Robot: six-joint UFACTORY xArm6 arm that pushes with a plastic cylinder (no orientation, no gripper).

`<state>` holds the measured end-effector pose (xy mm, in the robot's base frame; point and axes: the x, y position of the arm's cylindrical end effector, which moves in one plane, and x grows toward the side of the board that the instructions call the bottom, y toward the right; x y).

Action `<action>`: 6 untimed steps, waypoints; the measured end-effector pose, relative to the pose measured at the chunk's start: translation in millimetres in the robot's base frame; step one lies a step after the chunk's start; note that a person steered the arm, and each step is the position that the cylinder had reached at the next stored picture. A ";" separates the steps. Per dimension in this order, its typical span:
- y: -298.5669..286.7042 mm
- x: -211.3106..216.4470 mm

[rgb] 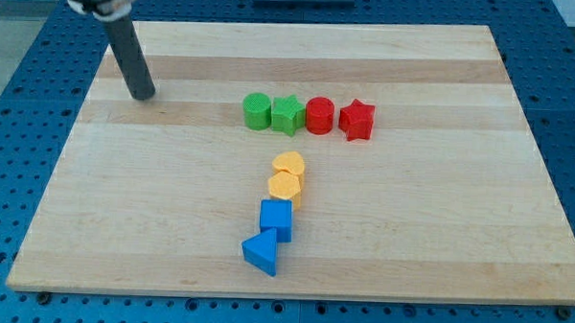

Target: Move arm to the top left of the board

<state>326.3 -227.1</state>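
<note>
My tip (144, 95) rests on the wooden board (439, 215) near its top left part, well to the left of the blocks. A row lies at the board's middle top: a green cylinder (257, 112), a green star-like block (287, 114), a red cylinder (320, 116) and a red star (357, 120), all touching or nearly so. Below them a column runs down: a yellow block (289, 164), a second yellow block (285, 185), a blue cube (276, 220) and a blue triangular block (262, 252).
The board lies on a blue perforated table (21, 114). The rod's dark shaft (130, 55) rises to the view's top left.
</note>
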 end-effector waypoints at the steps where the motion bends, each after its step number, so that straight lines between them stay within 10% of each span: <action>1: 3.5 -75.2; 4: 24.8 -134.2; 6: -70.1 -25.9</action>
